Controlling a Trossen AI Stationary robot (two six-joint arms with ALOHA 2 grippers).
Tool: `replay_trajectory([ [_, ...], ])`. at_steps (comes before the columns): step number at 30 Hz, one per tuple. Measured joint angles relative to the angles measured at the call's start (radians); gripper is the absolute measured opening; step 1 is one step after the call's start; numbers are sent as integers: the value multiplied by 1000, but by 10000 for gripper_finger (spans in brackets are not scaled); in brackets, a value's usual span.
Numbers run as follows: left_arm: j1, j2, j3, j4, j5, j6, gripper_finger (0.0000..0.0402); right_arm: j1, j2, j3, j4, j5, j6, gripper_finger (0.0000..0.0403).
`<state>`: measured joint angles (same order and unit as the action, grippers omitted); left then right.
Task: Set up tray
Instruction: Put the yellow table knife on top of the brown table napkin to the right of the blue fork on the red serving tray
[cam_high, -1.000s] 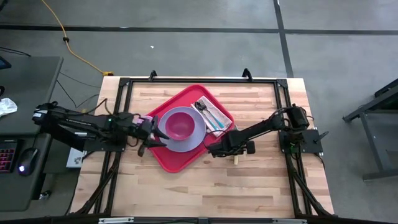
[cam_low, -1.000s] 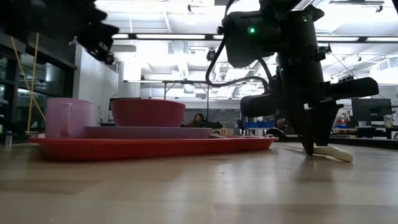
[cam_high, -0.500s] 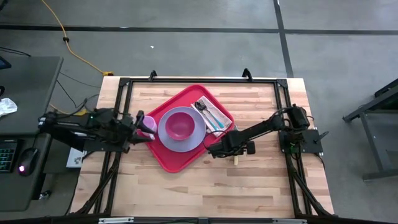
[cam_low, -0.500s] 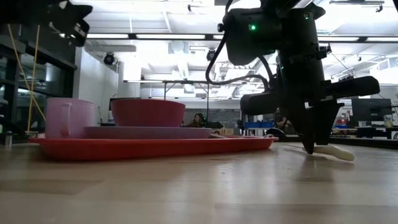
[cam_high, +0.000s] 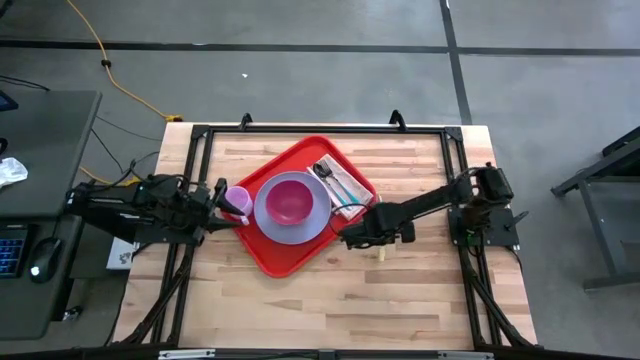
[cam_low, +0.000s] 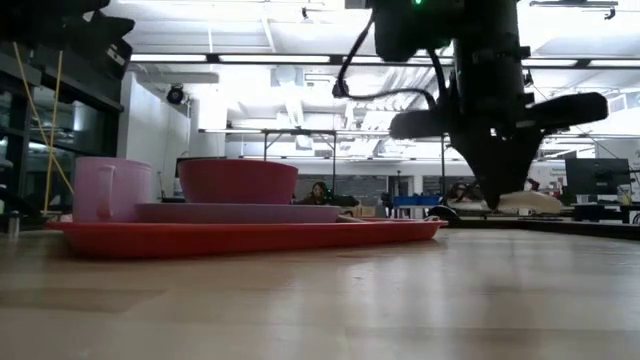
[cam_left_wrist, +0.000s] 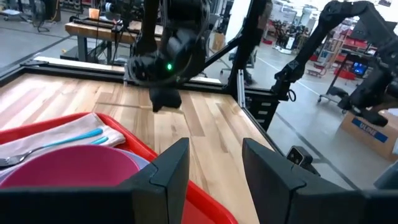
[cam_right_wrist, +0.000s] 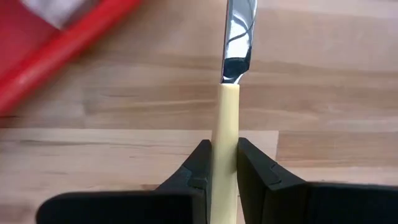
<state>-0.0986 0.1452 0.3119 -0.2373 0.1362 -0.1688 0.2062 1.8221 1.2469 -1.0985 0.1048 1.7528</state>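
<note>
The red tray (cam_high: 300, 256) lies at mid-table, turned at a slant. A lavender plate (cam_high: 313, 222) rests flat on it, and a magenta bowl (cam_high: 290, 200) stands on the plate. A pink cup (cam_high: 237, 203) stands upright at the tray's left corner. A napkin with a fork and a teal spoon (cam_high: 340, 185) lies at its far right. My right gripper (cam_high: 372, 235) is just right of the tray, shut on a cream-handled knife (cam_low: 530, 202). My left gripper (cam_high: 218, 200) hovers open just left of the cup, touching nothing. My right gripper pinches the knife's cream handle (cam_right_wrist: 225, 124) between its two fingers, coming from above and pointing down, with the fingers lying across the knife. The metal blade (cam_right_wrist: 239, 31) sticks out beyond them. In the low view the knife hangs roughly level, lifted clear of the table.
Bare wooden tabletop (cam_high: 330, 300) spreads along the near side and right of the tray. A black frame (cam_high: 320, 130) borders the table's far edge and sides. The tray's raised rim (cam_low: 240, 238) sits left of the held knife in the low view.
My left gripper has drawn back from over the cup toward the table's left edge, leaving the cup standing on the tray. My right gripper has risen, and the knife has come up from the table and now hangs clear of it.
</note>
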Motion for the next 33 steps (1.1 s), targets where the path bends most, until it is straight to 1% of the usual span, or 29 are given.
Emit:
replay_trajectory([
  [5,0,0,0,-7,0,0,179,-15,-49,1,4,51,-61,32],
  [9,0,0,0,-9,-15,0,179,-44,-75,33,-2,102,-155,32],
  [13,0,0,0,-13,-34,-1,179,-99,-77,94,-15,138,-310,32],
  [18,0,0,0,-19,-37,-13,179,-195,-77,160,-15,181,-524,32],
  [22,0,0,0,-27,-41,-19,179,-283,-77,193,-5,185,-696,32],
  [26,0,0,0,-28,-43,-19,179,-359,-77,208,31,166,-843,32],
  [33,0,0,0,-29,-81,-43,179,-441,-68,208,126,118,-1016,32],
])
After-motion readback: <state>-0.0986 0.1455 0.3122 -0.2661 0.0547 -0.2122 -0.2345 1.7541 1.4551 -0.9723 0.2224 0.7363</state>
